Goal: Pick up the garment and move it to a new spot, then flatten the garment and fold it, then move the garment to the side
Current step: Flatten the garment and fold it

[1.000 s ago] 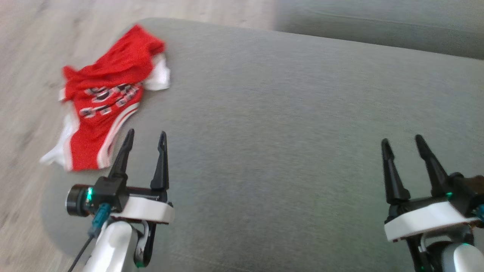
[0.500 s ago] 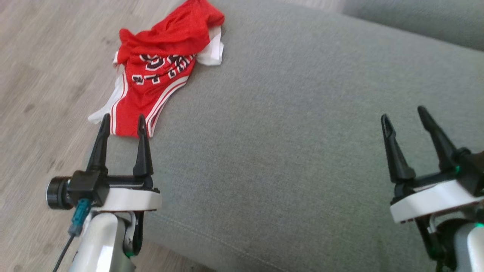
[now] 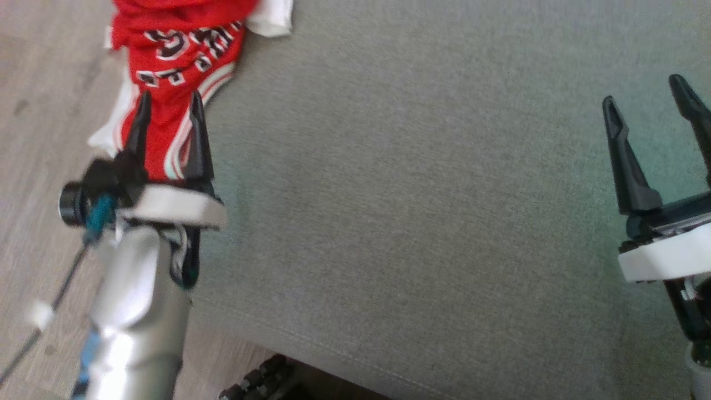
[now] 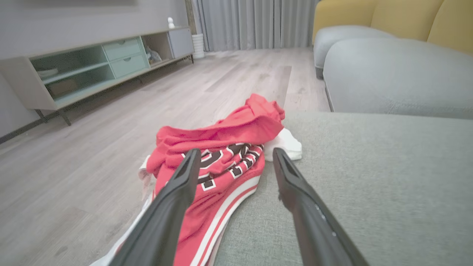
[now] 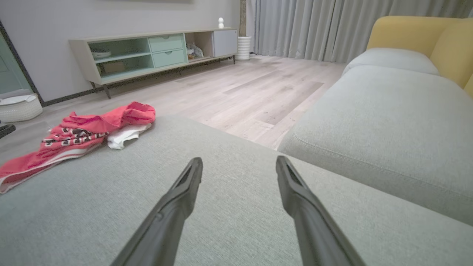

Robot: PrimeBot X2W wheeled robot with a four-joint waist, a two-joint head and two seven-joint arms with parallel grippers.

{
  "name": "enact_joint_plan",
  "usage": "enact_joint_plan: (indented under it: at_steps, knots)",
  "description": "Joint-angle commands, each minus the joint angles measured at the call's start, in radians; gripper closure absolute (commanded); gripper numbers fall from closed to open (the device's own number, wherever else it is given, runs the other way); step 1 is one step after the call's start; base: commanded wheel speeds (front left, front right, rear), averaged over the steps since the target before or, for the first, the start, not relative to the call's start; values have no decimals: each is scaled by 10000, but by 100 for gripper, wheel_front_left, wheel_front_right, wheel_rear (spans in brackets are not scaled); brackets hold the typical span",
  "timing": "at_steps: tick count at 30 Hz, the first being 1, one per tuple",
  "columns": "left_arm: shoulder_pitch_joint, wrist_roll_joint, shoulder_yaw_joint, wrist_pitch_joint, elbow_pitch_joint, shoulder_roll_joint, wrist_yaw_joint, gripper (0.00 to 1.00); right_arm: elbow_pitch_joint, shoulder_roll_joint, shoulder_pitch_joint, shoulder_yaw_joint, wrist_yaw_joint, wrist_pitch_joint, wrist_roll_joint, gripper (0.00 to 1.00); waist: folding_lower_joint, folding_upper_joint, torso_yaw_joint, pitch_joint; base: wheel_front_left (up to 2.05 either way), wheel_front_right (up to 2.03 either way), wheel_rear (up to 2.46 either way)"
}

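The garment (image 3: 175,53) is a crumpled red jersey with white trim and dark lettering. It lies on the left edge of a grey cushion (image 3: 422,194), partly hanging off toward the floor. My left gripper (image 3: 168,100) is open, its fingers framing the garment's near hem in the head view. In the left wrist view the garment (image 4: 218,155) lies just beyond the left gripper (image 4: 236,155), whose jaws hold nothing. My right gripper (image 3: 644,89) stands open over bare cushion at the right. The right wrist view has the garment (image 5: 85,133) far left of the right gripper (image 5: 239,160).
Wood floor (image 3: 39,111) lies left of the cushion. A second grey sofa seat (image 5: 388,111) with yellow backrest (image 5: 406,33) sits beyond a gap. A low cabinet (image 5: 155,51) stands against the far wall, with a white basket (image 5: 18,107) beside it. Something dark (image 3: 261,378) sits below the cushion's front edge.
The head camera has swung, shifting the whole picture. My left gripper now reaches the garment's near hem instead of stopping short of it. Both grippers stay open.
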Motion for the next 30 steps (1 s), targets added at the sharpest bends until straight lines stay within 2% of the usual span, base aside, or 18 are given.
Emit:
enact_joint_plan:
  at_steps: [1, 2, 5, 6, 14, 15, 16, 18, 23, 30]
  knots:
    - [-895, -180, 505, 50, 731, 424, -135, 0, -470, -187, -157, 135, -17, 85, 45, 0, -3, 0, -450, 812, 0, 0, 0]
    - [-1620, -273, 541, 323, 1794, 615, -247, 0, -525, -219, -186, 83, -17, 115, 80, 0, -3, 0, -592, 1032, 0, 0, 0]
    - [-2568, -368, 552, 915, 3238, 982, -398, 0, -563, -238, -268, 47, -17, 95, 129, 0, -3, 0, -833, 1269, 0, 0, 0]
    - [-2568, -368, 552, 915, 3238, 982, -398, 0, -563, -238, -268, 47, -17, 95, 129, 0, -3, 0, -833, 1269, 0, 0, 0]
    - [-4353, -648, 596, 3210, 5888, 1501, -431, 0, -466, -103, -209, -205, -17, 30, 200, 0, -3, 0, -1104, 1421, 0, 0, 0]
    - [-4503, -664, 585, 3400, 6061, 1527, -427, 56, -456, -94, -179, -235, -17, 10, 201, 0, -3, 0, -1111, 1395, 0, 0, 0]
    - [-4630, -678, 579, 3450, 6157, 1557, -426, 100, -436, -87, -146, -255, -17, -9, 206, 0, -3, 0, -1123, 1356, 0, 0, 0]
    - [-4783, -597, 520, 3220, 6202, 1679, -323, 100, -403, -81, -121, -308, -17, -98, 174, 0, -3, 0, -1161, 1238, 0, 0, 0]
    - [-4636, -637, 641, 1747, 6001, 1997, -64, 100, -186, 61, -217, -218, -17, -511, 161, 0, -3, 0, -1379, 499, 0, 0, 0]
    - [-4007, -696, 679, 796, 5290, 2327, -63, 100, 475, 520, -204, -5, -17, -1128, 287, 0, -3, 0, -1852, -900, 0, 0, 0]
